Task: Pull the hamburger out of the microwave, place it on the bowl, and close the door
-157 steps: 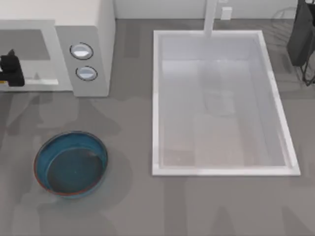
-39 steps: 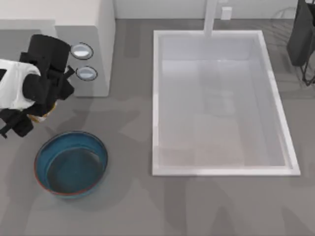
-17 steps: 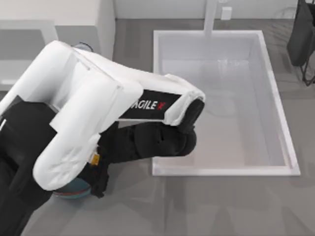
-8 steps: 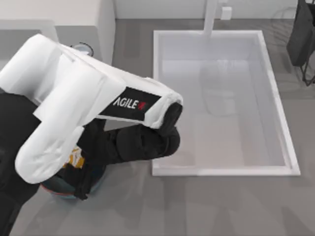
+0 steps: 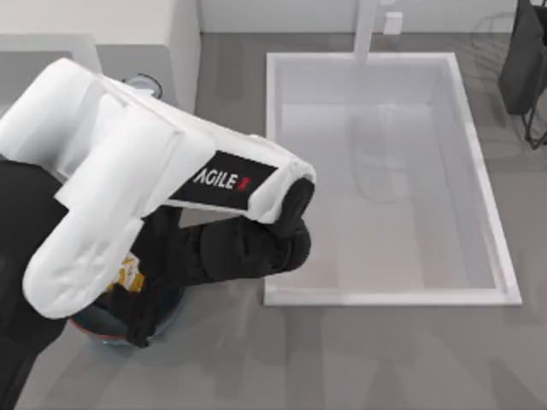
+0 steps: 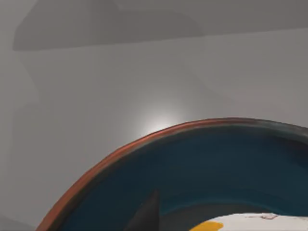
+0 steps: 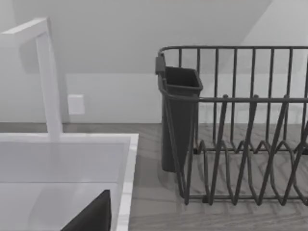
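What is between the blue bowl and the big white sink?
In the top view, only bare grey table lies between the bowl and the sink along the near edge. Higher up, the left arm hangs over that gap.

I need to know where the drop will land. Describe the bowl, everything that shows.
The bowl is round and shallow, glazed-looking, dark teal inside with a thin reddish-orange rim. It sits upright on the grey table at the near left, in front of the microwave. From above, the left arm covers most of it; an edge shows. In the left wrist view the hamburger sits low over its inside; contact cannot be told.
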You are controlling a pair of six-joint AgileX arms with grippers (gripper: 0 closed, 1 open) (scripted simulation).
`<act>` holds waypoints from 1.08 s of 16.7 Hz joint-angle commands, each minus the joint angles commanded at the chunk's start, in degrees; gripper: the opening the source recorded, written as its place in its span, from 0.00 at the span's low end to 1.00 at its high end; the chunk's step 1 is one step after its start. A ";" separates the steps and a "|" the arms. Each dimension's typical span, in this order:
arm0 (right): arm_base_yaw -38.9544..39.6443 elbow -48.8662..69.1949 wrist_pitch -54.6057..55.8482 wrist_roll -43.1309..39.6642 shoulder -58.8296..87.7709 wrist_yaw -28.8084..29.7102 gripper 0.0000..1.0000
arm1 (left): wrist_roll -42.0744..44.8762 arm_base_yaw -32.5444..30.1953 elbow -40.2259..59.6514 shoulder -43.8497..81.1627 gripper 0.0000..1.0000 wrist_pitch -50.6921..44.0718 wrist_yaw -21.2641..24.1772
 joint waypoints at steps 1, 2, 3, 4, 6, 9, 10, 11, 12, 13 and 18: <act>0.00 0.00 0.00 0.00 0.00 0.00 1.00 | 0.00 0.00 0.00 0.00 0.38 0.00 0.00; 0.00 0.00 0.00 0.00 0.00 0.00 1.00 | 0.00 0.00 0.00 0.00 0.45 0.00 0.00; 0.00 0.00 0.00 0.00 0.00 0.00 1.00 | 0.00 0.00 0.00 0.00 0.53 0.00 0.00; 0.00 0.00 0.00 0.00 0.00 0.00 1.00 | 0.00 0.00 0.00 0.00 0.60 0.00 0.00; 0.00 0.00 0.00 0.00 0.00 0.00 1.00 | 0.00 0.00 0.00 0.00 0.75 0.00 0.00; 0.00 0.00 0.00 0.00 0.00 0.00 1.00 | 0.00 0.00 0.00 0.00 0.98 0.00 0.00; 0.00 0.00 0.00 0.00 0.00 0.00 1.00 | 0.00 0.00 0.00 0.00 1.00 0.00 0.00; 0.00 0.00 0.00 0.00 0.00 0.00 1.00 | 0.00 0.00 0.00 0.00 1.00 0.00 0.00; 0.00 0.00 0.00 0.00 0.00 0.00 1.00 | 0.00 0.00 0.00 0.00 1.00 0.00 0.00; 0.00 0.00 0.00 0.00 0.00 0.00 1.00 | 0.00 0.00 0.00 0.00 1.00 0.00 0.00; 0.00 0.00 0.00 0.00 0.00 0.00 1.00 | -0.78 -0.52 0.19 -2.34 1.00 -1.25 -0.51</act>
